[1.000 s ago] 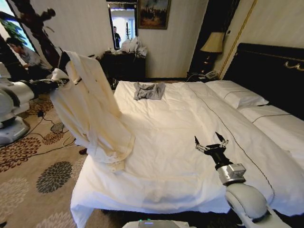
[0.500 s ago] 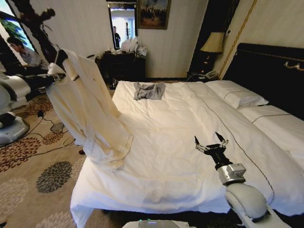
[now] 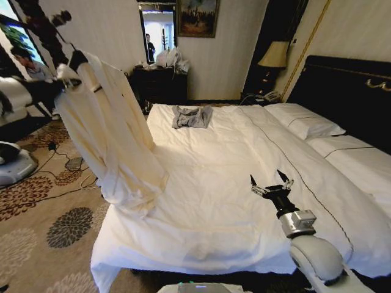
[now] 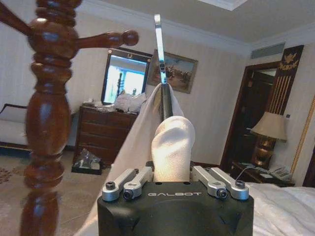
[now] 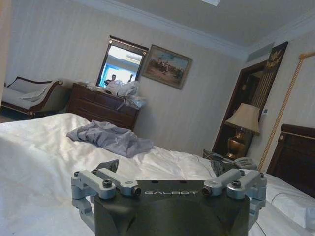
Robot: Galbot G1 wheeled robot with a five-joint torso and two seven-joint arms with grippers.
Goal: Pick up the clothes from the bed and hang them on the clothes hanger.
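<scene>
White sheets cover the bed (image 3: 244, 183), a grey garment (image 3: 191, 116) near its far edge. Beside the wooden coat stand (image 4: 47, 113), the left gripper (image 3: 61, 82) clamps the cream shirt (image 3: 113, 140) on its hanger (image 4: 162, 73), off the mattress. The right gripper (image 3: 270, 181) hovers spread, empty.

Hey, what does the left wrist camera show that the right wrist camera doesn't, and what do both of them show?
Left wrist view alone: the left gripper shut on the cream shirt, the hanger's silver hook rising above it, and the dark wooden coat stand close beside.

Right wrist view alone: the open right gripper held over the bed's white sheet, the small grey garment lying on it, and a sofa.

Both: the dresser, mirror, painting and table lamp.
</scene>
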